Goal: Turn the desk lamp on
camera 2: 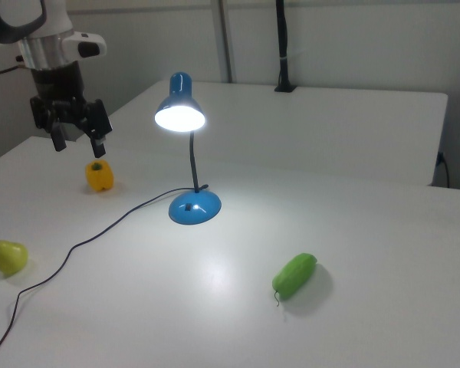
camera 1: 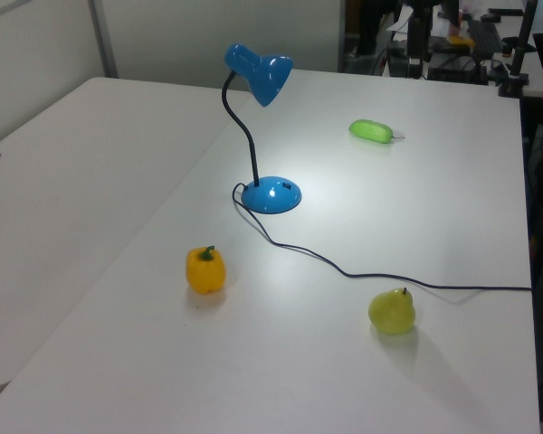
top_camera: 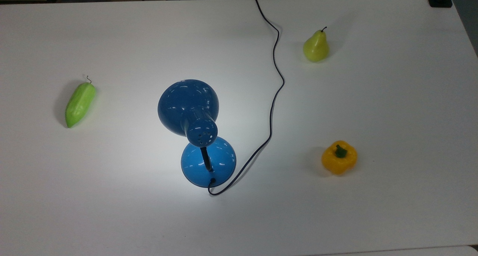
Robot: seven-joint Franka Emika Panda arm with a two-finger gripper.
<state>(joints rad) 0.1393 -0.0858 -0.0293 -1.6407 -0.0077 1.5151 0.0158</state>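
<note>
A glossy blue desk lamp (top_camera: 188, 112) is standing near the middle of a white table (top_camera: 392, 110). Its dome shade (camera 2: 180, 110) is glowing bright white and throwing a pool of light onto the tabletop around its round blue base (camera 2: 195, 207). A black bendy neck (camera 1: 246, 136) is curving up from the base, and small vent holes are dotting the narrow top of the shade. A thin black cord (top_camera: 275, 80) is snaking away from the base to the table's far edge in the top view.

In the right view, the gripper (camera 2: 77, 143) is hanging in the air at the right view's left, above a yellow pepper (camera 2: 99, 175), well apart from the lamp. Its two fingers are pointing down and standing spread apart, holding nothing.

No readable writing is showing anywhere.
</note>
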